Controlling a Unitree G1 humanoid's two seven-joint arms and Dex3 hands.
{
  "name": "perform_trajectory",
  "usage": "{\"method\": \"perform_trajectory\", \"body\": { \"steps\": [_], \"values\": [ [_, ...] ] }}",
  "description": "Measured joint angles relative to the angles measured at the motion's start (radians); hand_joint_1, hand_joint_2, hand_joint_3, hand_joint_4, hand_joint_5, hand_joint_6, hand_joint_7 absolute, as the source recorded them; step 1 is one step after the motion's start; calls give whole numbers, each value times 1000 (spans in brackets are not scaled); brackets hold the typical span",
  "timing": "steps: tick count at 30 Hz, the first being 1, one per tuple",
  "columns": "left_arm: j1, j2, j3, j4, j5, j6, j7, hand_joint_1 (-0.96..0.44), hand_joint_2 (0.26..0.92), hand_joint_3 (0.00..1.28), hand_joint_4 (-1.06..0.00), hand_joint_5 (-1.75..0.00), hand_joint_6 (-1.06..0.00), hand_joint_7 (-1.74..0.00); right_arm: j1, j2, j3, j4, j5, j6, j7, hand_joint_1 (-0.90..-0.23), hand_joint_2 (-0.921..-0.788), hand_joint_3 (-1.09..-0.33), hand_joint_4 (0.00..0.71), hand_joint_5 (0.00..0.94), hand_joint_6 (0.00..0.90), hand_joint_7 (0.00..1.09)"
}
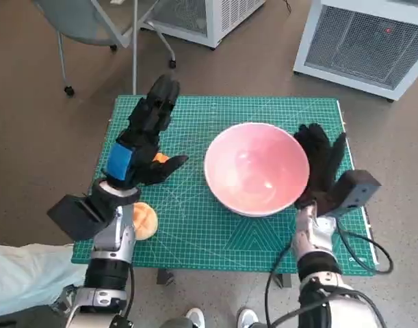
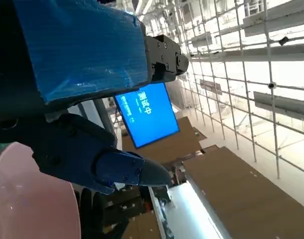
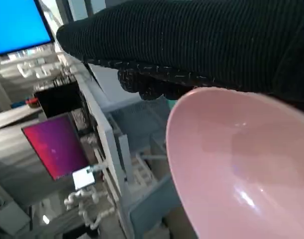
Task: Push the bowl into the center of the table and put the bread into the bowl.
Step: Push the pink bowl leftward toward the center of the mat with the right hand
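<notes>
A large pink bowl (image 1: 256,167) stands on the green mat (image 1: 195,239), a little right of the middle. My right hand (image 1: 321,167) lies flat against the bowl's right side, fingers stretched out and holding nothing. In the right wrist view the glove (image 3: 191,40) sits just over the bowl's rim (image 3: 241,164). A round bread roll (image 1: 147,220) lies near the front left edge, partly hidden by my left forearm. My left hand (image 1: 144,137) hovers above the mat's left part, fingers spread and empty. Under its thumb a small orange bit (image 1: 161,158) shows. The bowl's rim (image 2: 32,199) appears in the left wrist view.
A chair (image 1: 92,20) and two white slatted units (image 1: 202,17) (image 1: 373,41) stand on the floor beyond the table. A person's light-trousered leg (image 1: 24,273) is at the front left, and shoes (image 1: 195,318) show below the table's front edge.
</notes>
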Motion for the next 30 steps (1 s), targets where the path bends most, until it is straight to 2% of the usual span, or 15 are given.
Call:
{"method": "perform_trajectory", "body": {
  "steps": [13,21,30],
  "values": [
    [24,15,3,-28,18,-4,28,-481,921,217,-64,-1,-146,-5,-26,29,9,9,-9,47,5,-593,-921,-917,244,0,232,346],
    [37,19,5,-35,20,-5,39,-483,921,223,-61,0,-145,-4,-42,37,17,13,-14,71,-2,-583,-921,-901,272,12,264,356],
    [39,21,5,-38,24,-13,47,-485,921,225,-53,0,-144,-3,-80,44,14,16,-13,99,-5,-585,-921,-881,283,12,271,354]
  ]
}}
